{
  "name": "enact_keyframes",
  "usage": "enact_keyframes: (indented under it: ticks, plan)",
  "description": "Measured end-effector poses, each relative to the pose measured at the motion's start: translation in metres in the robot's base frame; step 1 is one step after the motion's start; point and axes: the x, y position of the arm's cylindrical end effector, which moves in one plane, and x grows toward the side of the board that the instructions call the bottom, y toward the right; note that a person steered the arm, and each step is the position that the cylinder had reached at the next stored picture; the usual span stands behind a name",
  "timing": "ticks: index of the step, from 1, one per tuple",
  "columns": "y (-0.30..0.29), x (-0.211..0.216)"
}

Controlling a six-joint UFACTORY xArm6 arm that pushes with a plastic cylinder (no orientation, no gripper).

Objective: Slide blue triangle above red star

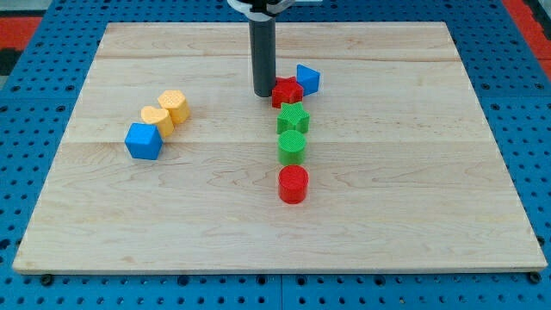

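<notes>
The blue triangle (307, 79) touches the red star (287, 91) at the star's upper right, so the task looks nearly done; a short nudge toward the view's left seems to remain. The upright rod's tip (263, 93) rests on the bench (413, 172) just left of the star. There are no jaws.

Wooden board (430, 215) on a blue pegboard (34, 95). Centre column, running toward 6 o'clock: green star (294, 119), touching green cylinder (292, 146), then red cylinder (294, 184) slightly apart. Toward 9 o'clock, a diagonal touching row: yellow hexagonal block (174, 105), yellow block (156, 119), blue cube (143, 141) at its 7 o'clock end.
</notes>
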Motion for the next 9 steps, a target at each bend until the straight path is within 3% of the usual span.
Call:
enact_keyframes:
  ticks: [1, 4, 5, 6, 7, 8, 9]
  plan:
    - [0.002, 0.000]
    - [0.016, -0.074]
    - [0.046, -0.083]
    - [0.113, -0.079]
    - [0.144, -0.043]
    - [0.123, 0.004]
    - [0.098, 0.002]
